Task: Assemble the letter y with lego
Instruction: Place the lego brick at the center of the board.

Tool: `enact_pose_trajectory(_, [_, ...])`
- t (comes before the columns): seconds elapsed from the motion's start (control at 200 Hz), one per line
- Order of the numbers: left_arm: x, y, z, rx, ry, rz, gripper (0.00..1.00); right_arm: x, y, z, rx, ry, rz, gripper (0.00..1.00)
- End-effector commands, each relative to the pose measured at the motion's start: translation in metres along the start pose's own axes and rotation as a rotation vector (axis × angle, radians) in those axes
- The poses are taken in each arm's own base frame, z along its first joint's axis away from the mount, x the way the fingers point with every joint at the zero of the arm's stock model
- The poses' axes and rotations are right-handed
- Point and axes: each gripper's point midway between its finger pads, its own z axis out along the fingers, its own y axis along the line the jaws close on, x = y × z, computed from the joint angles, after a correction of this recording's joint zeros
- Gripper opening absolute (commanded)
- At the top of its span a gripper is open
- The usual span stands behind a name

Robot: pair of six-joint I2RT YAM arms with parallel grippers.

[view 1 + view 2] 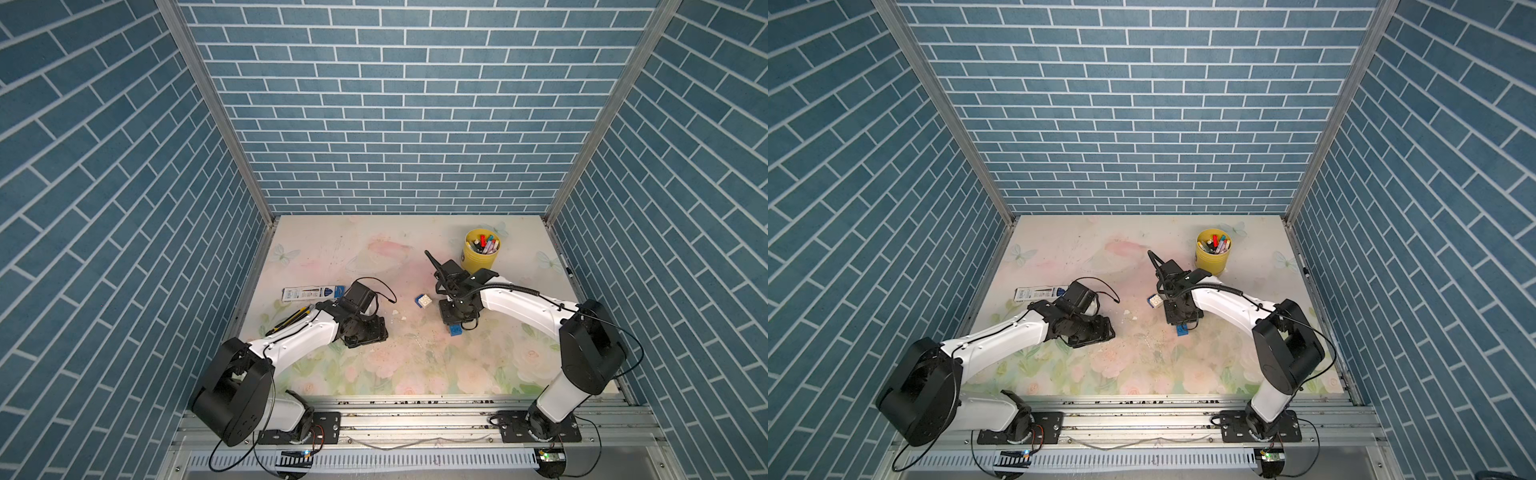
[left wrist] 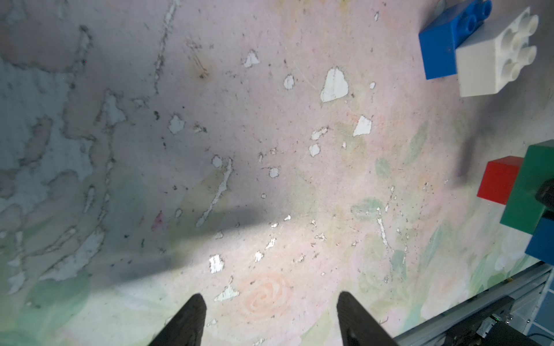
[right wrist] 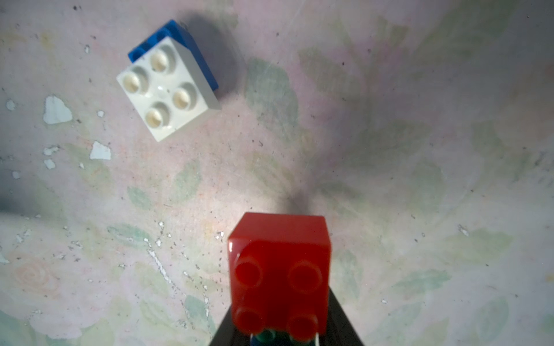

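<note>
The right end effector is clamped across the partly built letter y, its jaws pinching the middle of the cluster. The red brick sticks out just ahead of the fingertips with its studs facing up. The green brick sits in the grip, and a blue brick trails out behind, toward the arm's base. The cluster's long axis therefore runs straight through the jaws, red end leading. Gripping at the middle seems meant to leave that red end free to mate with another piece. Whether the cluster rests on the counter or hangs just clear of it is hard to judge from these angles.

Ahead and to the left lies the loose pair, a white brick pressed studs-up onto a second blue brick. The white one is offset, so one blue edge shows. The pair is near the held cluster but not touching it.

Further left, the left end effector hovers with its jaws apart and empty over bare counter, likely waiting to steady a piece. Beyond the right end effector stands a yellow cup.
</note>
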Motion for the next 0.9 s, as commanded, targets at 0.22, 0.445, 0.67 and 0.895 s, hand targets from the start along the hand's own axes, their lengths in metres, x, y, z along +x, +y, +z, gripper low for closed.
enact_pose_trajectory(0.22, [-0.004,0.001,0.004,-0.03,0.001,-0.002,0.72,-0.001,-0.006,0.019,-0.013,0.026,0.018,0.27])
enact_pose_trajectory(0.445, [-0.004,0.002,0.005,-0.04,0.007,0.003,0.72,-0.003,-0.009,0.024,-0.017,0.034,0.029,0.33])
enact_pose_trajectory(0.67, [-0.004,0.004,0.003,-0.052,0.006,0.001,0.72,-0.009,-0.012,0.014,0.0,0.02,0.03,0.48])
enact_pose_trajectory(0.895, [-0.006,0.001,-0.003,-0.038,-0.016,0.011,0.72,-0.016,-0.023,-0.018,0.055,-0.032,0.007,0.5])
